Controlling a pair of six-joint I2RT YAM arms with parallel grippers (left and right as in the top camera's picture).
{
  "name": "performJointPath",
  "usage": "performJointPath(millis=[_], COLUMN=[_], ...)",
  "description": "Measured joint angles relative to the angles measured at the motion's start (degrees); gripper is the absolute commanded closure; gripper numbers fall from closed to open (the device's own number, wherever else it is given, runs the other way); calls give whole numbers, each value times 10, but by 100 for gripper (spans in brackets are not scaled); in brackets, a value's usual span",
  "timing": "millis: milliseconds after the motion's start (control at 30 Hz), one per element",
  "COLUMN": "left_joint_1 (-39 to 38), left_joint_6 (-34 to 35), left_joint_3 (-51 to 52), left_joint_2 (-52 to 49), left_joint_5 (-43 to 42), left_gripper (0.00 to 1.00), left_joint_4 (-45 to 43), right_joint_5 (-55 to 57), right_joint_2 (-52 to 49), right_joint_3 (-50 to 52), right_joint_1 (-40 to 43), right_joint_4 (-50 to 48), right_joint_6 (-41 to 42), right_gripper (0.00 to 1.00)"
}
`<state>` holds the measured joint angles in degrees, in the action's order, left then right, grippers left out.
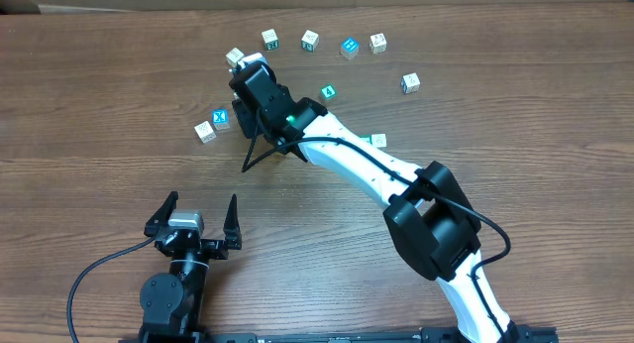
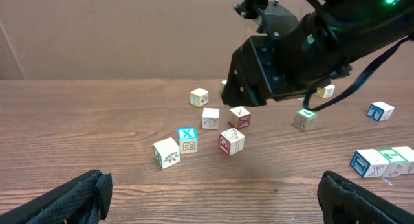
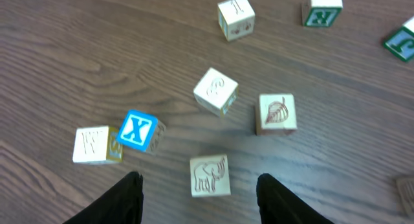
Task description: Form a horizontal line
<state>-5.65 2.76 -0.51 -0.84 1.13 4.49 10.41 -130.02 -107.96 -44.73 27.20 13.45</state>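
The horizontal line [image 2: 383,160], a short row of touching cubes, lies well apart from the blue X cube [image 3: 138,130], where I see my right gripper [image 3: 200,201] spread, gripping nothing, straddling one elephant cube [image 3: 210,175] among four whitish cubes.

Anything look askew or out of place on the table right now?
Nothing damaged, but there is only one short row, the rest is scatter. The blue X cube sits twisted, touching the W cube, and the elephant cube under the open right end effector stands alone.
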Motion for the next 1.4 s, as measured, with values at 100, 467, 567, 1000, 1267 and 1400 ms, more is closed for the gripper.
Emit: performJointPath(millis=[100, 467, 567, 1000, 1267, 1400], left_joint_1=[0, 0, 0, 0, 0, 0], left_joint_6=[0, 0, 0, 0, 0, 0], left_joint_3=[0, 0, 0, 0, 0, 0], left_joint_2=[0, 0, 0, 0, 0, 0], left_joint_5=[0, 0, 0, 0, 0, 0], left_gripper=[0, 0, 0, 1, 0, 0], left_joint_4=[0, 0, 0, 0, 0, 0], right_joint_5=[0, 0, -1, -1, -1, -1], right_joint_2=[-11, -68, -72, -85, -97, -97], right_joint_3=[0, 5, 5, 5, 5, 5], right_joint_1=[0, 1, 1, 4, 5, 5], right_joint_4=[-19, -44, -49, -54, -58, -62], right_joint_6=[-1, -2, -2, -2, -2, -2], right_gripper=[44, 43, 43, 44, 48, 49])
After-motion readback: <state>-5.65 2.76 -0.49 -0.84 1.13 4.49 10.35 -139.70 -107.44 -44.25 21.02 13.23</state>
